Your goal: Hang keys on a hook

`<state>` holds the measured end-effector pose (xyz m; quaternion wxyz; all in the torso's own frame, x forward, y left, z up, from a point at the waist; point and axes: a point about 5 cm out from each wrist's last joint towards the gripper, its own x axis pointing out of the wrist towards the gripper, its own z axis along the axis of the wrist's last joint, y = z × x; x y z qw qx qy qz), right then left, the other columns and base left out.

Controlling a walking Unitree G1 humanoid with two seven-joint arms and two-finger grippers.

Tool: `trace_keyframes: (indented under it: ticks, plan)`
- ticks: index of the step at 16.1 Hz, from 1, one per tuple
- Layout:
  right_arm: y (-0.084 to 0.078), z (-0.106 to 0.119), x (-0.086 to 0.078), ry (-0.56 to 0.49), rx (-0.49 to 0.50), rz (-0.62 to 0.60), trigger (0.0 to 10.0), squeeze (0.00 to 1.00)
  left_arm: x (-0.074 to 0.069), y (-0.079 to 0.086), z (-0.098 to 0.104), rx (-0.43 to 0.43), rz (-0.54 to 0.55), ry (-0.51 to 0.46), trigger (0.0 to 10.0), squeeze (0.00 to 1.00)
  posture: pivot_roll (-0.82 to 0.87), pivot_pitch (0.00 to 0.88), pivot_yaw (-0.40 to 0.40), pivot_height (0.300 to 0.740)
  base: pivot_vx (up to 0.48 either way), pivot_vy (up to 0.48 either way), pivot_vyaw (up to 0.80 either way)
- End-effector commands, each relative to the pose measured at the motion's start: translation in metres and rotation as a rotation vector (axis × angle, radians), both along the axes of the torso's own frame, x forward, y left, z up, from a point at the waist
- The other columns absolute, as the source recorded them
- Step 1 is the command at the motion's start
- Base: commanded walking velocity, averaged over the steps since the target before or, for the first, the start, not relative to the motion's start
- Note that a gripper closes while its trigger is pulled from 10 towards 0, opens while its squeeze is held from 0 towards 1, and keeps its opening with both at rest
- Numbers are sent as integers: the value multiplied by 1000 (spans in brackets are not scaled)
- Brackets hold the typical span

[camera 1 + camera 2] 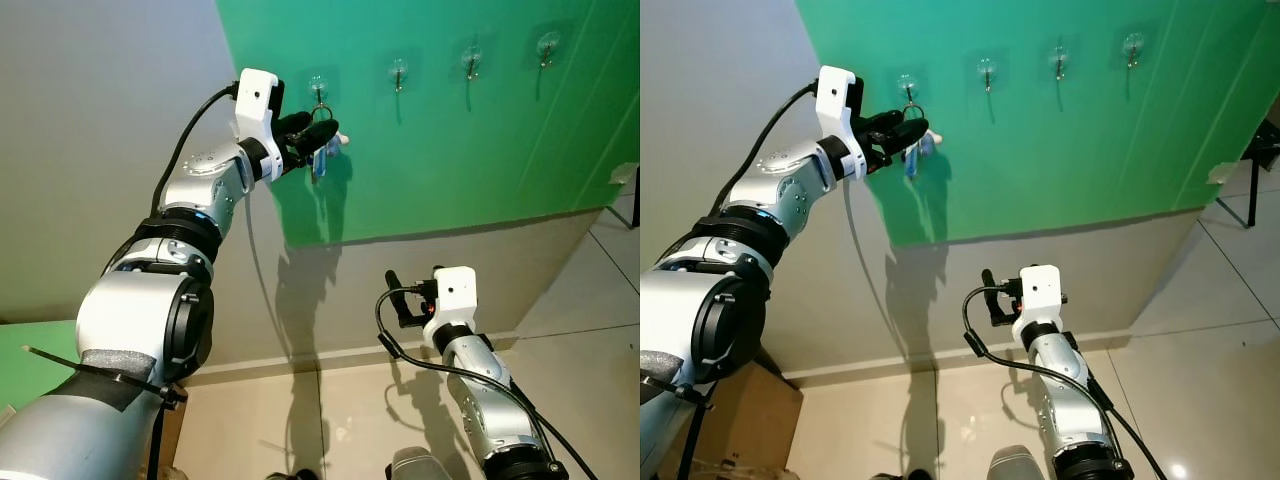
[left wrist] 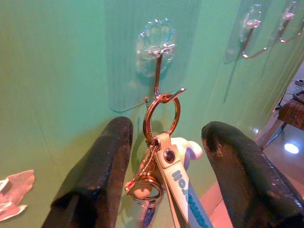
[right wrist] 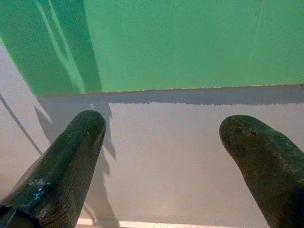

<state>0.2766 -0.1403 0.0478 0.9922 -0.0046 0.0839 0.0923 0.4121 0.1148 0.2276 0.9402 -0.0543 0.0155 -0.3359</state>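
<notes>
With the key ring [image 2: 161, 116] seated on the hook [image 2: 157, 71] and your left gripper [image 2: 164, 166] fingers apart, draw straight back without snagging the keys [image 2: 175, 185].

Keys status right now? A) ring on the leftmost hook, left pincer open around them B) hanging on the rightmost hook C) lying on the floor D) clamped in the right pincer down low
A: in the left wrist view the key ring is looped over the leftmost hook, and the left pincer has its fingers spread on either side of the keys without touching them.
</notes>
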Motion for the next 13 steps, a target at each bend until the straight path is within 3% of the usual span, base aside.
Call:
trace_keyframes:
  ticks: [1, 3, 4, 5, 10, 13]
  plan:
    - [3, 0, 1, 8, -3, 21, 10000, 0, 1, 17, 1, 35, 60, -17, 10000, 1000, -303, 0, 156, 740, 0, 0, 0]
    - [3, 0, 2, 11, -8, 28, 10000, 0, 1, 23, 0, 65, 82, -30, 10000, 1000, -299, 0, 151, 740, 0, 0, 0]
    - [2, 0, 2, 10, -10, 29, 10000, 0, 0, 26, -3, 86, 97, -38, 10000, 345, -295, 0, 145, 740, 0, 0, 0]
    - [-6, 1, 2, 9, -21, 21, 10000, 0, -4, 29, -12, 119, 111, -59, 10000, 0, -289, 0, 138, 740, 0, 0, 0]
    - [-14, 4, 8, 3, -16, 1, 10000, 0, -21, 42, -39, 138, 151, -55, 10000, 0, -256, 0, 122, 740, 0, 0, 0]
    - [-15, 7, 14, 2, -25, 17, 10000, 0, -55, 58, -84, 126, 377, -19, 10000, 0, -213, 0, 83, 740, 0, 0, 0]
